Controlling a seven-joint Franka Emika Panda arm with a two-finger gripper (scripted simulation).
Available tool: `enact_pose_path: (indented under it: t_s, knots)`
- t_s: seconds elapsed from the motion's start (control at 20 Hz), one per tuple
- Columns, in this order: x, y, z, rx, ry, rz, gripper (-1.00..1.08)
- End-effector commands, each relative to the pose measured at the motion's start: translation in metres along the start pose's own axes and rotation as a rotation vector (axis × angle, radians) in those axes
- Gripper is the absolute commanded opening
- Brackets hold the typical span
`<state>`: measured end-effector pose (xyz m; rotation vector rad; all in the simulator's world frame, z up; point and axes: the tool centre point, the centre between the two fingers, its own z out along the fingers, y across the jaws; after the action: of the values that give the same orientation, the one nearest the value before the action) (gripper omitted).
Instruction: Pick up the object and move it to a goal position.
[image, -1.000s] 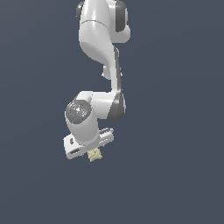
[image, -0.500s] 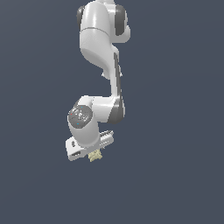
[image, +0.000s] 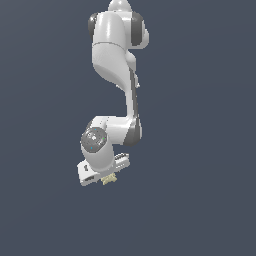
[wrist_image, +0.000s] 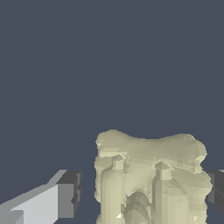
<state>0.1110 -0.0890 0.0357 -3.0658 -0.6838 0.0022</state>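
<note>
Plain, uniform dark slate-blue backdrop (image: 200, 125) across both views; no visible seam between wall and floor; flat, even, shadowless lighting.

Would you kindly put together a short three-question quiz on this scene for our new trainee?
1. True or false: the lump sits between the two fingers in the wrist view.
2. What colour is the lump? A) red B) pale yellowish-tan C) blue
3. In the exterior view, where does the lump show relative to the gripper?

Key:
1. True; a gap shows beside one finger, so whether the jaws grip it cannot be told.
2. B.
3. Just under it, peeking out below the white hand.
</note>
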Motion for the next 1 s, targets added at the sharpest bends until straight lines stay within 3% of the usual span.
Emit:
enact_pose_path:
  t_s: [0.0, 0.6, 0.95]
  knots:
    - [0.001, 0.0, -0.001, -0.001, 0.001, 0.0, -1.0]
    - [0.002, -0.001, -0.002, -0.001, 0.001, 0.0, -1.0]
    - [0.02, -0.034, -0.012, -0.001, 0.001, 0.0, -1.0]
